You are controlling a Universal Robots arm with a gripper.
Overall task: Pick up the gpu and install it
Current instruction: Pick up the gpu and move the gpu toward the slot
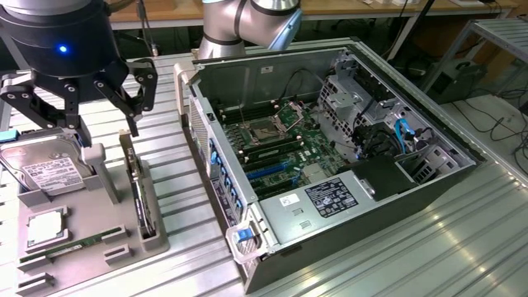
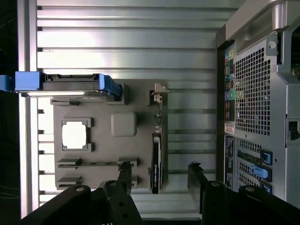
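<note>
The gpu [image 1: 137,185] stands on its edge in a slot along the right side of a grey holder tray [image 1: 99,213] on the ribbed metal table. It is a thin dark card [image 2: 156,161] with a pale metal bracket [image 2: 160,93] at one end. My gripper [image 1: 107,130] hangs open above the tray, over the card's bracket end and apart from it. In the wrist view the two black fingertips of the gripper [image 2: 158,168] straddle the card, with nothing held between them.
The tray [image 2: 103,108] also holds a silver hard drive [image 1: 46,170] with blue rails [image 2: 65,82], a processor [image 2: 75,135] and a green memory stick [image 1: 74,245]. An open computer case [image 1: 330,154] lies at the exterior view's right, motherboard with blue slots [image 1: 268,172] exposed.
</note>
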